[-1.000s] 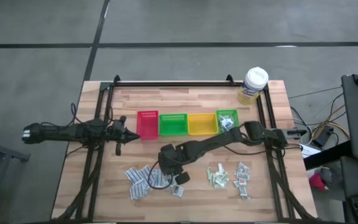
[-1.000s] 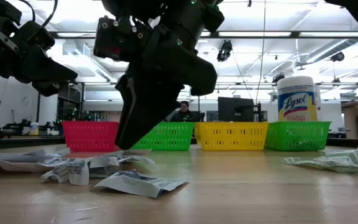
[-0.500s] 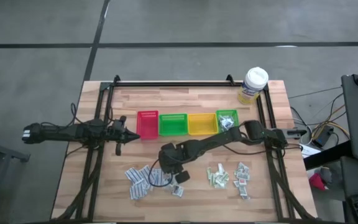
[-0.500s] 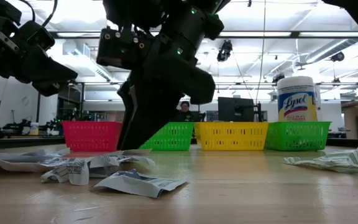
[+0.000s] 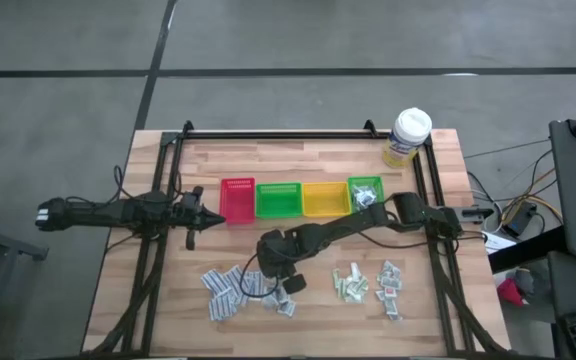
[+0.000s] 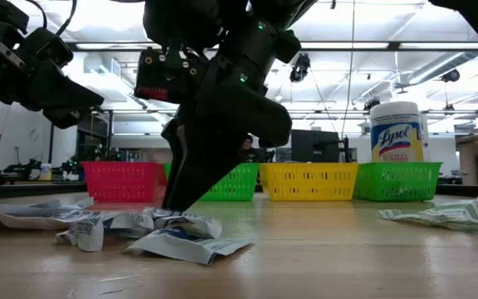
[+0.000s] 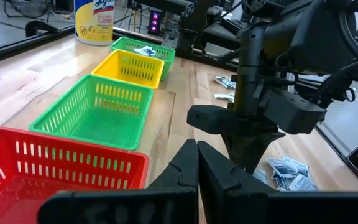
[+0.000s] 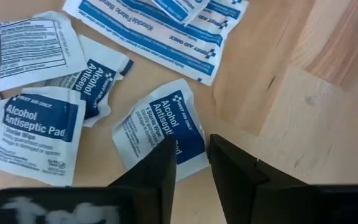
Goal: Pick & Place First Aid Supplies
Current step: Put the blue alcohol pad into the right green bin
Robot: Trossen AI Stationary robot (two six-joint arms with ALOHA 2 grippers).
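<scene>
Right arm: reaches from the counter's [image 5: 438, 150] right side across to the left-centre, its right tool [image 5: 271, 272] pointed down into the white-blue sachet pile [image 5: 236, 288]. In the right wrist view the two fingers [image 8: 157, 171] stand on either edge of one alcohol antiseptic pad [image 8: 161, 129], a narrow gap between them, the sachet's lower edge caught in that gap; whether it is firmly pinched cannot be told.

Left arm: lies level along the counter's left edge, the left tool [image 5: 196, 212] pressed together, hanging just beside the red bin [image 5: 237, 200] and clear of the counter.

Bins: red, green bin [image 5: 278, 199], yellow bin [image 5: 324, 198] and second green bin [image 5: 365, 192] in a row; the last holds a few sachets.

Other supplies: a pale green and white-red group [image 5: 368, 285] lies well apart, at the right.

View differences: only the right wrist view shows the sachets' printed labels. The low view shows the right tool's tip touching the pile [image 6: 152, 232], and the wipes tub [image 6: 396, 131] behind the bins. The left wrist view also shows the right arm [image 7: 263, 106] from the side.
</scene>
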